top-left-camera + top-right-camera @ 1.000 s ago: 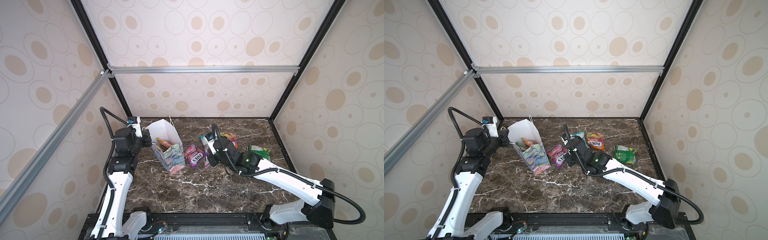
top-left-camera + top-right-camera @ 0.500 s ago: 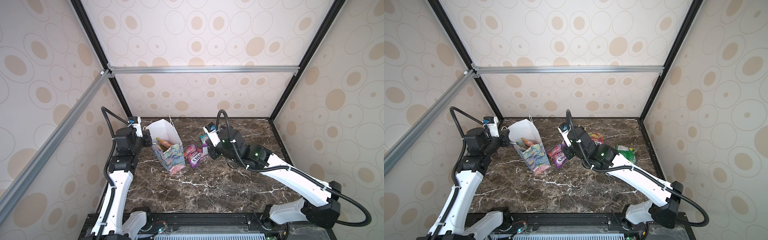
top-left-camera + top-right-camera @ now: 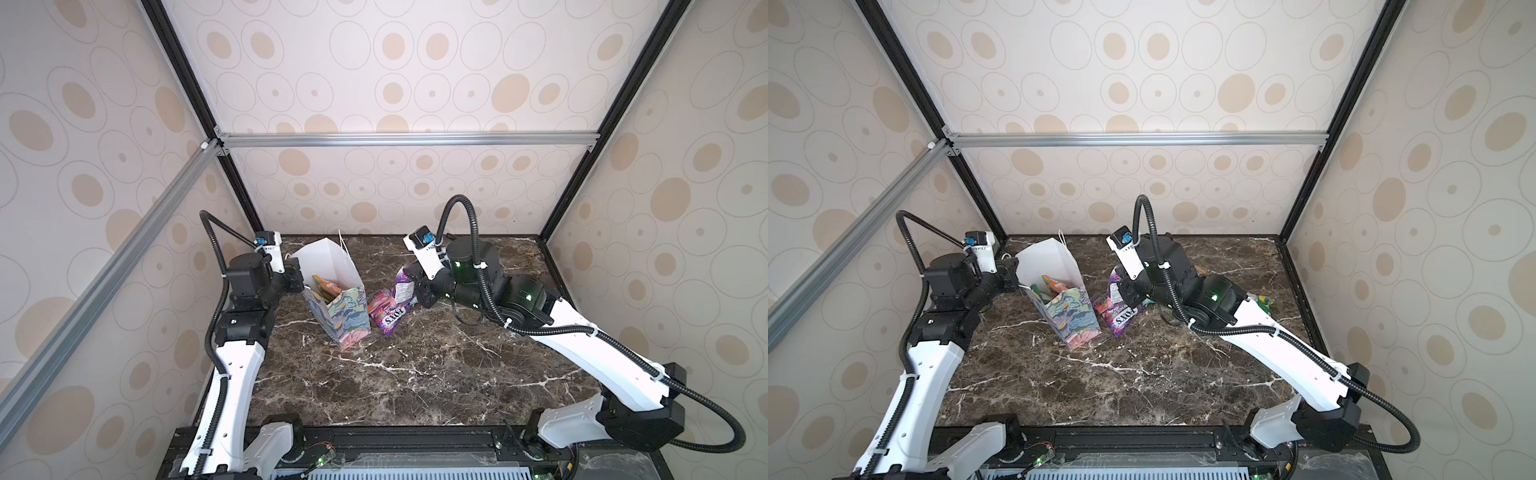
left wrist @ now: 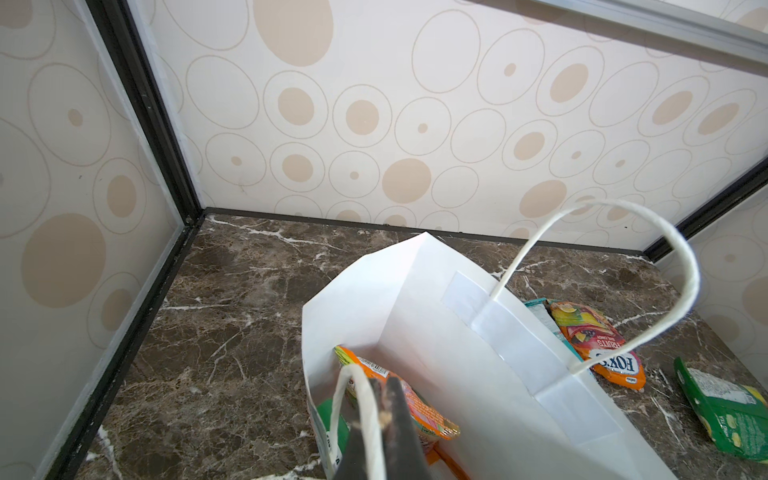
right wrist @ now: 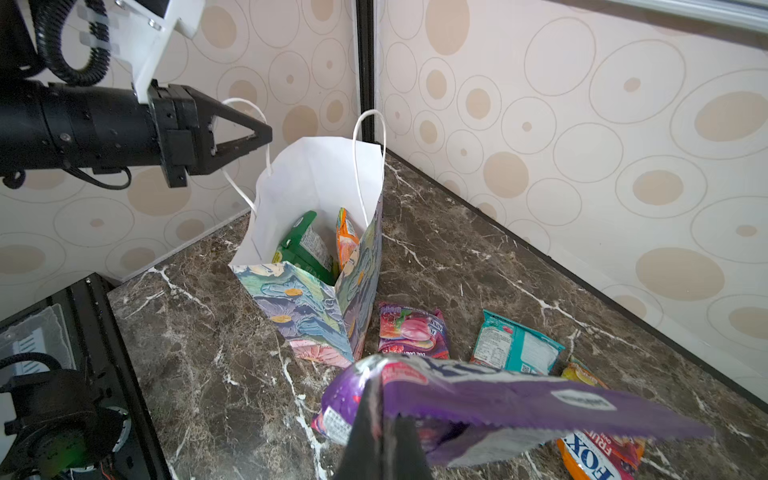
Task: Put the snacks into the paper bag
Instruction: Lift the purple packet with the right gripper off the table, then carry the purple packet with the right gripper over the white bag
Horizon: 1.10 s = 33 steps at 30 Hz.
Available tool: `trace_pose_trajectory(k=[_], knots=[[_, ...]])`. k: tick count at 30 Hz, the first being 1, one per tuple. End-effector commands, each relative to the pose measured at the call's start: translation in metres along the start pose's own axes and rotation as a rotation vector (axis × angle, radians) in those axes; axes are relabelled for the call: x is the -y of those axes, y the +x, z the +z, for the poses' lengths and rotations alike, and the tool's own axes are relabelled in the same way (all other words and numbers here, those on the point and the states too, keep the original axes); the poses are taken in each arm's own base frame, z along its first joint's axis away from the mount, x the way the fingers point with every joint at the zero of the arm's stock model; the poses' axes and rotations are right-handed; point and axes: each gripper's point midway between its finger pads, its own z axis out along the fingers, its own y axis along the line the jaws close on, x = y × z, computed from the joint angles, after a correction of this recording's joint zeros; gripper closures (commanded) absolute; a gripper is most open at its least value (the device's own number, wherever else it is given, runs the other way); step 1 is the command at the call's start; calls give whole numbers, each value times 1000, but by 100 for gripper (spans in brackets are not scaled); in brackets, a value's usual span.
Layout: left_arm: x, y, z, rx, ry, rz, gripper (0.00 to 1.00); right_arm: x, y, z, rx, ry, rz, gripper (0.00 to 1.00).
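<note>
The paper bag (image 3: 347,309) (image 3: 1077,318) (image 5: 309,309) stands open at the back left, floral outside, white inside (image 4: 436,332). An orange snack (image 5: 347,237) and a green one (image 5: 303,245) stand in it. My left gripper (image 4: 384,388) (image 3: 300,282) (image 5: 262,135) is shut on the bag's near cord handle (image 4: 368,415). My right gripper (image 5: 380,409) (image 3: 415,282) is shut on the edge of a purple snack (image 5: 519,401) (image 3: 402,286) (image 3: 1114,289), held above the table to the right of the bag. Pink-red (image 5: 411,332), teal (image 5: 515,345) and orange (image 4: 598,345) snacks lie below.
Another purple FOX'S packet (image 3: 392,321) lies by the bag's foot. A green packet (image 3: 1262,301) (image 4: 727,411) lies further right, near the side wall. Walls close in the marble table (image 3: 415,374) at the back and on both sides. The bag's far handle (image 4: 648,270) stands up.
My right gripper has risen from the table with the purple snack in it and the arm has lifted. The left gripper has kept its hold on the handle.
</note>
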Motion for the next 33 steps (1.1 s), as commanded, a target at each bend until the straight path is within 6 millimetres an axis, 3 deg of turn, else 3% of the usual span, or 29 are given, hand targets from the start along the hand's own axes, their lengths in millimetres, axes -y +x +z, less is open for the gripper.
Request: trace_pose_trajectory(k=[1,14,33], knots=[[8,4,-5,7,40,30,100,-3,-15,-3,25,-23,-37,100],[2,23,-8,-14,16,20,100,-25,-57,-8,92,-142,-91,100],[-5,23,-9,-15,-24,20,100,-95,-126,-9,229,-408,-165,100]])
